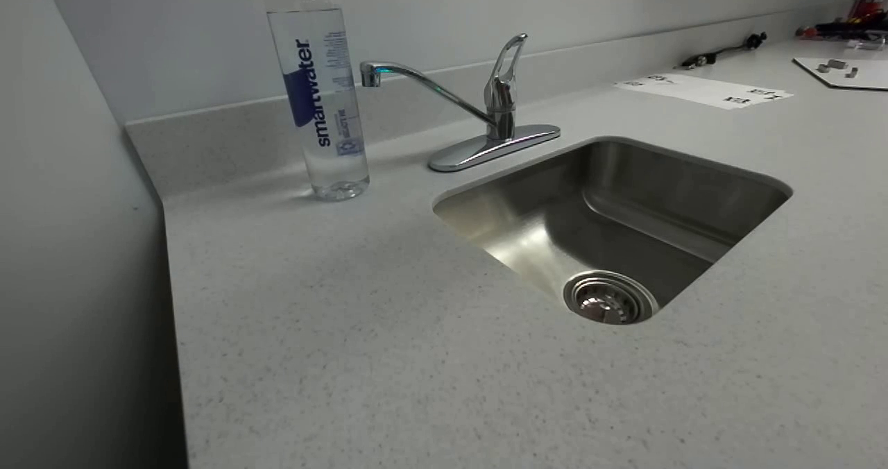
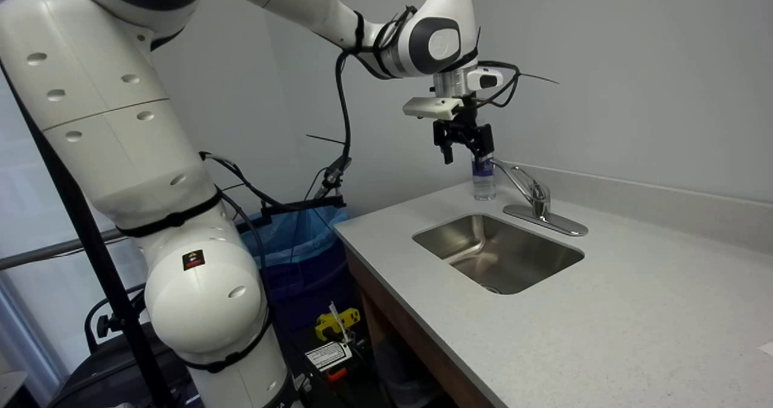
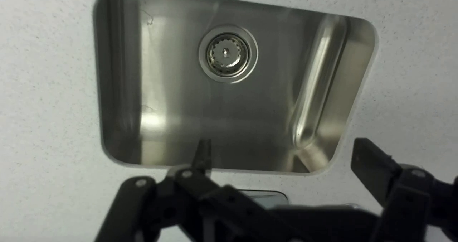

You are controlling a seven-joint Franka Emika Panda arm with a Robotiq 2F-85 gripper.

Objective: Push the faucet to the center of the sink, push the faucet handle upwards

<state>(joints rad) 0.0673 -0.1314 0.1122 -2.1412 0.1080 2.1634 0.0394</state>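
Note:
The chrome faucet [image 1: 501, 123] stands behind the sink [image 1: 666, 171] in an exterior view. Its long spout points sideways toward a water bottle, away from the basin's middle. The faucet handle [image 1: 505, 73] tilts upward from the body. The faucet [image 2: 539, 201], handle [image 2: 526, 177] and sink [image 2: 477, 257] also show in an exterior view. There my gripper [image 2: 464, 158] hangs in the air, pointing down, near the spout's end in the picture and apart from the counter. In the wrist view the gripper [image 3: 282, 141] is open and empty over the sink [image 3: 264, 109]; it hides most of the faucet's base plate [image 3: 264, 198].
A clear water bottle [image 1: 319, 94] stands by the spout's end; it also shows behind the gripper [image 2: 484, 181]. A wall and backsplash run behind the faucet. Papers [image 1: 701, 91] and a cable [image 1: 721, 51] lie farther along the counter. A lined bin [image 2: 290, 263] stands beside the counter.

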